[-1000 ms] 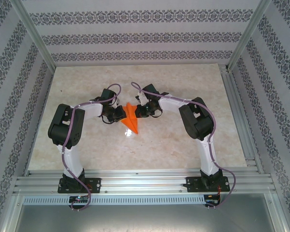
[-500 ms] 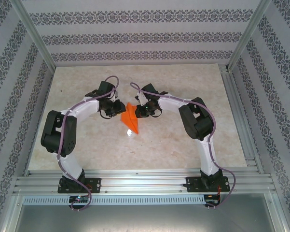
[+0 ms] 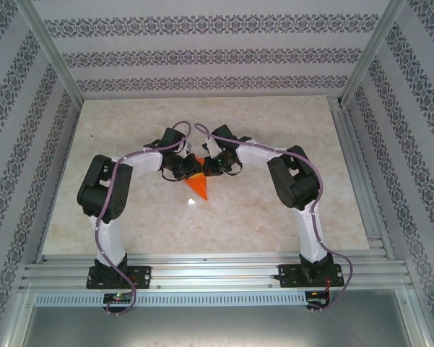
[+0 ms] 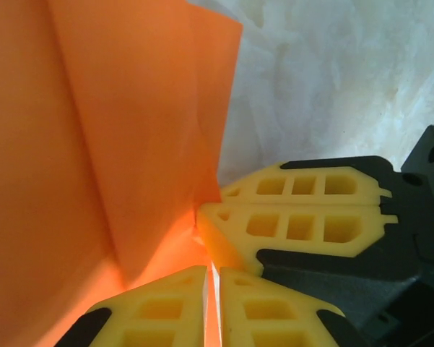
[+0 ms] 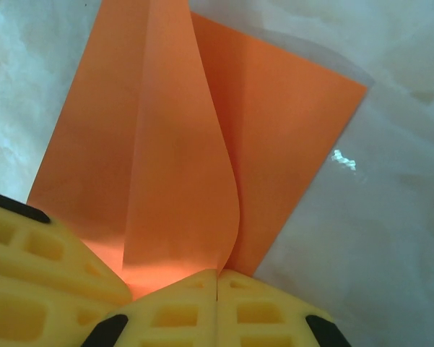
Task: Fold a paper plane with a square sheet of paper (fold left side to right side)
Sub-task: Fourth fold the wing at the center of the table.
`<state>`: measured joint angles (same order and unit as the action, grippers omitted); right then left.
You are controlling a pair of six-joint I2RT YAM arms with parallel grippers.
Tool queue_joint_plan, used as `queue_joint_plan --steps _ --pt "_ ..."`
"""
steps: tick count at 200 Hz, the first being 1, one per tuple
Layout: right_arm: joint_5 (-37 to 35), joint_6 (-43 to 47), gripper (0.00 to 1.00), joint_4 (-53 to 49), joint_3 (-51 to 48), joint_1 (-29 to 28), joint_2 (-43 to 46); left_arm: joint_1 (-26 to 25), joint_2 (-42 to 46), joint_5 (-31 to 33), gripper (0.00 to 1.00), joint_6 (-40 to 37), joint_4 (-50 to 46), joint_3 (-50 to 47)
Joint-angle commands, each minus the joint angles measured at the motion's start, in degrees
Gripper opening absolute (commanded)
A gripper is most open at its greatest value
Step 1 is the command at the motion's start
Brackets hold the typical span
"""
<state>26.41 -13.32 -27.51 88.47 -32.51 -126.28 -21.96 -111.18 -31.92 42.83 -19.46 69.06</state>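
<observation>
The orange sheet of paper (image 3: 199, 188) lies mid-table, folded into a narrow shape whose point faces the near edge. My left gripper (image 3: 188, 169) and right gripper (image 3: 209, 167) meet over its far end, fingertips almost touching. In the left wrist view the paper (image 4: 94, 144) rises as a creased flap, and my left gripper (image 4: 211, 271) is almost shut next to it, with the right gripper's fingers (image 4: 296, 225) pressed close beside. In the right wrist view a curled flap of paper (image 5: 184, 166) runs into my right gripper (image 5: 217, 275), which is shut on it.
The marble-patterned table (image 3: 289, 210) has patterned walls on three sides and an aluminium rail (image 3: 217, 269) along the near edge. A glossy clear film (image 5: 339, 188) shows under the paper's right edge. The left gripper's finger (image 5: 29, 264) crowds the right wrist view's lower left.
The left gripper drew back to the left, then swung right again over the paper, carrying its side across. The paper now looks narrower. The right arm has held still.
</observation>
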Motion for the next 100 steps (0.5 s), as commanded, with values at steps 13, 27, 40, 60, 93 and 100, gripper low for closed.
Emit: queue_joint_plan --steps 13,27,40,60,93,100 --pt "-2.8 1.5 0.0 -2.77 0.83 -0.45 -2.22 -0.8 -1.17 -0.37 0.12 1.89 3.49 0.03" --pt "-2.8 1.54 0.0 -2.81 0.83 -0.53 -2.32 -0.95 -1.74 0.5 0.12 1.59 2.67 0.18" --pt "-2.79 1.62 0.0 -2.9 0.92 -0.57 -2.32 -1.07 -2.32 1.22 0.12 1.05 1.86 0.25" --pt "-2.78 1.63 0.0 -2.9 0.92 -0.62 -2.36 -1.31 -3.06 2.83 0.12 0.33 0.42 0.02" --pt "-2.77 1.63 0.0 -2.91 0.92 -0.6 -2.38 -1.36 -3.57 6.41 0.11 -0.15 -1.12 -1.56" --pt "-2.79 1.62 0.0 -2.91 0.92 -0.62 -2.35 -1.39 -3.69 7.22 0.11 -0.36 -1.63 -1.88"
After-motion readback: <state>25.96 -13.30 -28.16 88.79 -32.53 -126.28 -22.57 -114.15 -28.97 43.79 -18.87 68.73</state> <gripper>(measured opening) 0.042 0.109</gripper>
